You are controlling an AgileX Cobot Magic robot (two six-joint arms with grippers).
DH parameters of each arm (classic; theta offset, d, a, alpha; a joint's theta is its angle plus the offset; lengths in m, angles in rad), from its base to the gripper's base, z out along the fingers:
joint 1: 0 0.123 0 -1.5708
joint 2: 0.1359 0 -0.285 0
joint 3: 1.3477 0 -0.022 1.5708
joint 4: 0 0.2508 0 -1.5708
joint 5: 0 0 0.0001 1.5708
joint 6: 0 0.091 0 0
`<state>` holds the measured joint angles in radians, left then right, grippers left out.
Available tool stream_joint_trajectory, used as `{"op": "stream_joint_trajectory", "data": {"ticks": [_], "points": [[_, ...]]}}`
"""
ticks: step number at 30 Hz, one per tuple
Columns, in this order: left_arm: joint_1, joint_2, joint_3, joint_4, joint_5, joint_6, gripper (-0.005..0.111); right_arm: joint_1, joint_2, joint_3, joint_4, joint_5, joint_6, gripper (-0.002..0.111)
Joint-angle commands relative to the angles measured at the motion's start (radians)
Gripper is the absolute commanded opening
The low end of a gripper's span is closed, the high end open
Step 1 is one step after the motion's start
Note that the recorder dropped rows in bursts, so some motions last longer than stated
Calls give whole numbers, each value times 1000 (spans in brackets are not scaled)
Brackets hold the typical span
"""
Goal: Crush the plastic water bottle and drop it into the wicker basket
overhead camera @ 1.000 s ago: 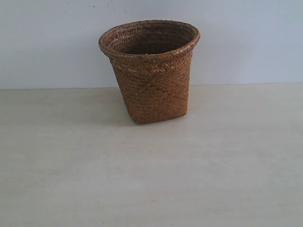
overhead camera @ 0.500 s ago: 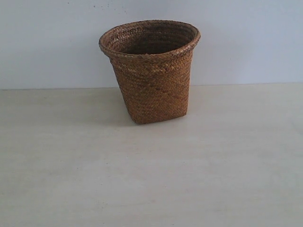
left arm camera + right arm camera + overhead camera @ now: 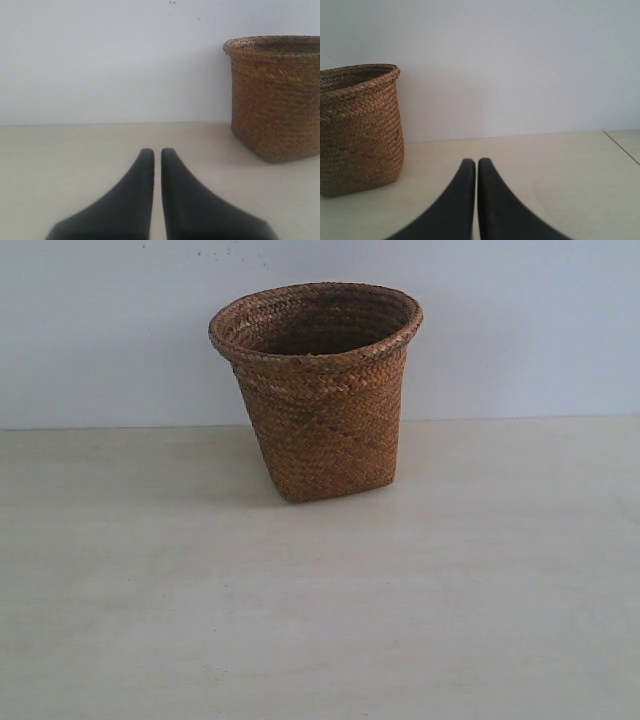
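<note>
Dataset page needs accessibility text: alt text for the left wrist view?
A brown wicker basket stands upright on a pale table before a white wall, partly cut off by the frame edge. Nearer the camera, the black left end effector is closed with nothing between its tips; no bottle shows.

Closed: left pincer (image 3: 157, 152), right pincer (image 3: 476, 161)

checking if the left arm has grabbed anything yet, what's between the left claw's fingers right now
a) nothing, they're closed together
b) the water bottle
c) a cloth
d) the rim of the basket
A: in the left wrist view the left claw has its two dark fingers nearly touching, with only a thin slit and bare table between them, and the wicker basket stands apart from it on the table.
</note>
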<state>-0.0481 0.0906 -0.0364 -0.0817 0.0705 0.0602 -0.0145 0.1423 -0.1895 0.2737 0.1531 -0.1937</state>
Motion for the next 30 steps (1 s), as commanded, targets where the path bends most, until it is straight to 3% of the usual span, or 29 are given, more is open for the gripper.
{"op": "stream_joint_trajectory", "data": {"ticks": [1,13,30], "points": [[30,-74,36,2,5,-54,4,-5,-3,2,-1,-7,2,0],[38,-91,36,4,220,-52,4,-5,-3,2,-1,-7,2,0],[38,-91,36,4,220,-52,4,-5,-3,2,-1,-7,2,0]]}}
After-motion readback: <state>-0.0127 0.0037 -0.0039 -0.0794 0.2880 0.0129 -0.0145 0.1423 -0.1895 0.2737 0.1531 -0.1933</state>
